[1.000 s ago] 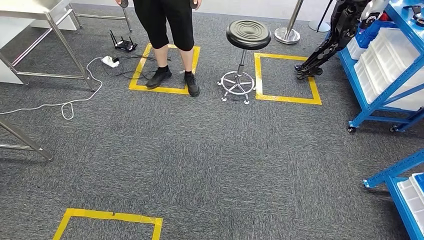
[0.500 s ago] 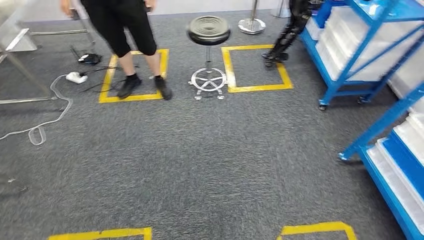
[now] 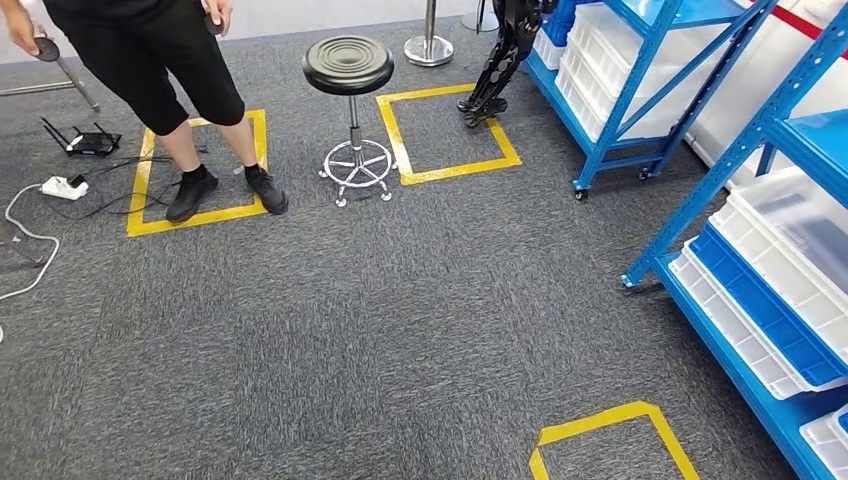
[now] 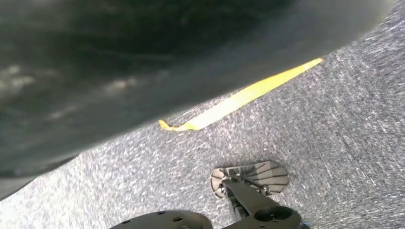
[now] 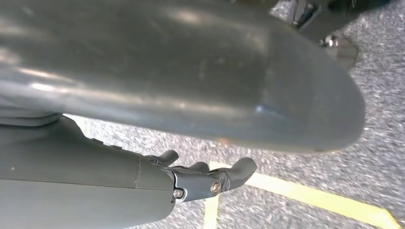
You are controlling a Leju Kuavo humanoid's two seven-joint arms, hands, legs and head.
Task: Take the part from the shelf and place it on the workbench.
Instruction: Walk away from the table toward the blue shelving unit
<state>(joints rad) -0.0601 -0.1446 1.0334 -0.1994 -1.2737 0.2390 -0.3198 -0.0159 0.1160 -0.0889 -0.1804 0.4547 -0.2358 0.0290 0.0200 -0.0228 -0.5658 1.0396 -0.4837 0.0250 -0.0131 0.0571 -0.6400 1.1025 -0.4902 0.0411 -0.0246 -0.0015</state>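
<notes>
Two blue shelf racks stand along the right in the head view, a near one point(image 3: 740, 142) and a farther one point(image 3: 617, 105). The near rack carries white bins point(image 3: 790, 250) and a blue bin point(image 3: 770, 310); the farther one carries white bins point(image 3: 610, 60). What lies in the bins is too small to make out, so I cannot pick out the part. In the right wrist view my right hand point(image 5: 200, 176) hangs beside my body over the carpet, fingers loosely extended and holding nothing.
A person point(image 3: 150, 60) in black stands in a yellow floor square at the back left. A black stool point(image 3: 347, 63), another robot's legs point(image 3: 500, 60), a taped square point(image 3: 445, 135) and cables with a power strip point(image 3: 62, 186) lie beyond. A yellow square point(image 3: 610, 425) marks the carpet nearby.
The camera has turned to the right: person, stool and far square slid left in the picture, and the blue racks with their bins came in larger on the right.
</notes>
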